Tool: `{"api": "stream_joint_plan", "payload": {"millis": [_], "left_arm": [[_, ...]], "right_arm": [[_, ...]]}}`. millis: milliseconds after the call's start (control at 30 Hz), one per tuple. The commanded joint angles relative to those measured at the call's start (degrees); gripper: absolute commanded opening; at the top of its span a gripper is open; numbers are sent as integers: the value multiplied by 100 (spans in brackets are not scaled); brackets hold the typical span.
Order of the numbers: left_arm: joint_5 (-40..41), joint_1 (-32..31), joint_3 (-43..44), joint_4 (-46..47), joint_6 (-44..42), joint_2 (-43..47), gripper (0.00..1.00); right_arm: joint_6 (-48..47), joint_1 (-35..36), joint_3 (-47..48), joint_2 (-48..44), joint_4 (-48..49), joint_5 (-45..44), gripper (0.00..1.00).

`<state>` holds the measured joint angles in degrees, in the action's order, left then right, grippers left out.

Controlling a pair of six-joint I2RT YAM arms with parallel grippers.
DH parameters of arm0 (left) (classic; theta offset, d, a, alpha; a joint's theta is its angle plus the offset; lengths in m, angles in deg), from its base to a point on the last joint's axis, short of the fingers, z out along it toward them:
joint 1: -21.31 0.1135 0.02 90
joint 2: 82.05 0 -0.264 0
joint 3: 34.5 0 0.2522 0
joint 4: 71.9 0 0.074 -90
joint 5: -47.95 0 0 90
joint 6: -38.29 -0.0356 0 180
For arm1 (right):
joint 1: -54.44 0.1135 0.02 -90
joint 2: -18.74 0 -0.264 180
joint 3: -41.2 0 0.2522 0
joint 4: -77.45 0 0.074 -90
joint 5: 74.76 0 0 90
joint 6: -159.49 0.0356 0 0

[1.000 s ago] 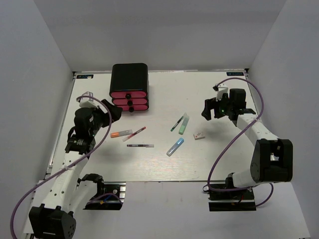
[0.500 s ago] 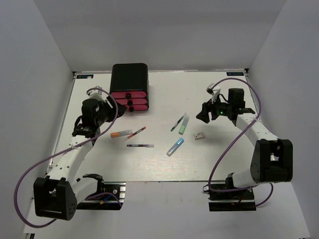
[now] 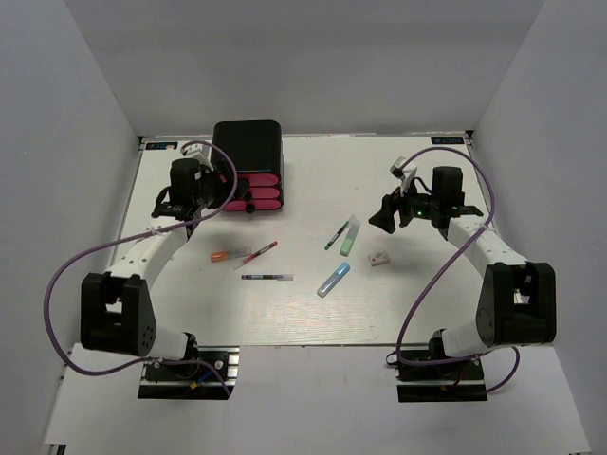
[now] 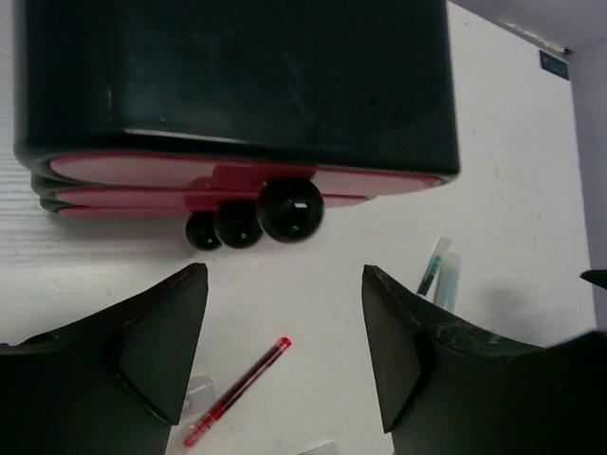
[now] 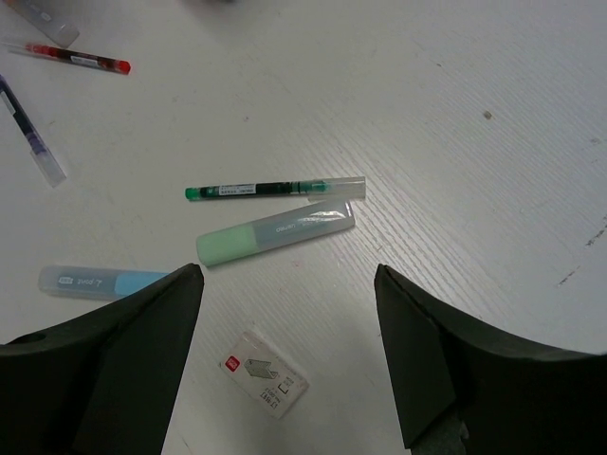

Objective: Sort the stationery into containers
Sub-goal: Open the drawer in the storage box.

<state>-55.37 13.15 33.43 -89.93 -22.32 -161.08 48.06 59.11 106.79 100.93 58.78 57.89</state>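
Observation:
The black box (image 3: pixel 247 152) with three pink-fronted drawers and black knobs (image 4: pixel 290 209) stands at the back left, all drawers shut. My left gripper (image 3: pixel 220 194) is open and empty just left of the drawer fronts; in its wrist view (image 4: pixel 285 351) it faces the knobs from a short way off. A red pen (image 3: pixel 257 253), an orange-capped marker (image 3: pixel 230 255) and a dark pen (image 3: pixel 266 277) lie in front of the box. My right gripper (image 3: pixel 384 216) is open and empty above the green pen (image 5: pixel 275 189), mint marker (image 5: pixel 275 233), light blue marker (image 5: pixel 100 282) and small white block (image 5: pixel 265 373).
White walls close in the table on the left, back and right. The red pen (image 4: pixel 237 391) lies on the table in front of the box. The arm bases sit at the near edge.
My left arm has swung down, back and slightly right near the drawer box. My right gripper has shifted slightly left. The stationery has not moved.

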Motion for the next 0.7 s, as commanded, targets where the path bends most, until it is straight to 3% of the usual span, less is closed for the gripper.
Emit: {"api": "stream_joint_plan", "payload": {"millis": [0,667], "left_arm": [[171,-27,391,-91,-276,-253,75],[172,-27,753,295,-91,-966,66]], "right_arm": [[51,43,64,78,271,164,79],[130,87,-15,201,412,261,79]]}}
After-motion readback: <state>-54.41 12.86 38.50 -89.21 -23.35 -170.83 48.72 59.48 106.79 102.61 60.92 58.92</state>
